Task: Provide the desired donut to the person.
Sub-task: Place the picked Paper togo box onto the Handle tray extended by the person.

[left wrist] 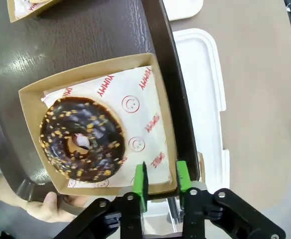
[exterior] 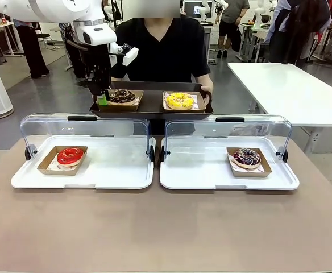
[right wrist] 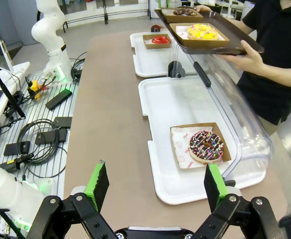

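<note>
1. Left white tray (exterior: 98,176) on the table's left half, clear lid (exterior: 86,132) tipped up behind it. A red-glazed donut (exterior: 70,155) in a brown paper boat sits at the tray's left end.
2. Left gripper (exterior: 102,99) hangs at the left end of the dark brown tray (exterior: 152,108) that the person (exterior: 163,48) holds over the far table edge.
3. Left wrist view: the green pads (left wrist: 180,177) straddle the near rim of the cardboard boat (left wrist: 36,129) holding the chocolate donut with nut bits (left wrist: 81,139). Jaws narrowly parted with the boat edge between them; whether the pads actually press the card, cannot tell.
4. That chocolate donut (exterior: 121,96) lies on the brown tray's left half, boat resting on the tray surface. A yellow donut (exterior: 179,100) in its own boat lies on the right half, well apart.
5. Person's hand (exterior: 207,85) grips the brown tray's right end; a second hand shows under the tray corner in the left wrist view (left wrist: 48,206).
6. Right white tray (exterior: 228,173) with raised clear lid; a dark sprinkled donut (exterior: 247,157) in a boat at its right end.
7. Right gripper (right wrist: 155,186) is above the table near the right tray's corner, fingers spread wide, nothing between them.
</note>
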Tool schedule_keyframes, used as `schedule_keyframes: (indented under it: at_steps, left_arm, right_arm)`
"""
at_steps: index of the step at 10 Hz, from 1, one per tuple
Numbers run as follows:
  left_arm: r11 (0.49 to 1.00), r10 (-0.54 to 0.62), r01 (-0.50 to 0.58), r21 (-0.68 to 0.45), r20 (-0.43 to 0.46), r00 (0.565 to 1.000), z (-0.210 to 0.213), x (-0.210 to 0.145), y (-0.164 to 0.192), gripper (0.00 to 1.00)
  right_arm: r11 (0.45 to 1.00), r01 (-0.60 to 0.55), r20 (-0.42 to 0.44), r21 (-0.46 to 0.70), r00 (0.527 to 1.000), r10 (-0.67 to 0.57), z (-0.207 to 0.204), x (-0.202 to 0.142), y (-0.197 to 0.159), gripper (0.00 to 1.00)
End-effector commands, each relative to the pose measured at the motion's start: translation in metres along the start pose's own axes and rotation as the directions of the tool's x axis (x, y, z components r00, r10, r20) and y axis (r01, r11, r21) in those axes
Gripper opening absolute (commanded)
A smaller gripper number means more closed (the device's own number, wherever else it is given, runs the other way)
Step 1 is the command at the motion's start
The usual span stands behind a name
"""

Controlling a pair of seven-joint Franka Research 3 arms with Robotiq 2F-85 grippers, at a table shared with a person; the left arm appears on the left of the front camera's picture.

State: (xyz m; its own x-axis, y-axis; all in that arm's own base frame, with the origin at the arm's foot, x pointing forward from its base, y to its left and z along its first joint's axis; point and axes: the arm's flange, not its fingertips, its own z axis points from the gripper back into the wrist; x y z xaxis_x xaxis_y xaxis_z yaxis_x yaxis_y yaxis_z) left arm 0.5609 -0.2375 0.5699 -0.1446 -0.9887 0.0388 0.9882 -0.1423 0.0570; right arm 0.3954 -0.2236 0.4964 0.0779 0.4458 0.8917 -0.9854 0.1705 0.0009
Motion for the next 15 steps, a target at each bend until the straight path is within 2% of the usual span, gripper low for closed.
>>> schedule_keyframes:
  at_steps: [1,2,4,9,11,15]
  left_arm:
    - [1.0,-0.013,0.013,0.008,-0.003,1.0,0.006,-0.004,0.0,1.0]
    - [1.0,-0.014,0.014,0.012,-0.004,1.0,0.007,-0.004,-0.002,0.84]
    - [1.0,-0.016,0.016,0.011,-0.011,1.0,0.01,-0.005,-0.003,1.0]
    - [1.0,-0.028,0.027,-0.015,-0.029,0.999,0.015,-0.004,-0.022,1.0]
    - [0.998,-0.065,0.064,-0.014,-0.025,0.998,0.016,-0.012,-0.06,1.0]
    - [0.992,-0.111,0.109,0.064,0.029,0.993,0.006,-0.038,-0.142,1.0]
  right_arm:
    - [1.0,0.0,0.009,0.005,1.0,0.0,0.0,0.0,-0.001,1.0]
    - [1.0,0.0,0.009,0.005,1.0,0.0,0.0,0.0,-0.001,1.0]
    - [1.0,0.0,0.009,0.005,1.0,0.0,0.0,0.0,-0.001,1.0]
    - [1.0,0.0,0.009,0.005,1.0,0.0,0.0,0.0,-0.001,1.0]
    - [1.0,0.0,0.009,0.005,1.0,0.0,0.0,0.0,-0.001,1.0]
    - [1.0,0.0,0.009,0.005,1.0,0.0,0.0,0.0,-0.001,1.0]
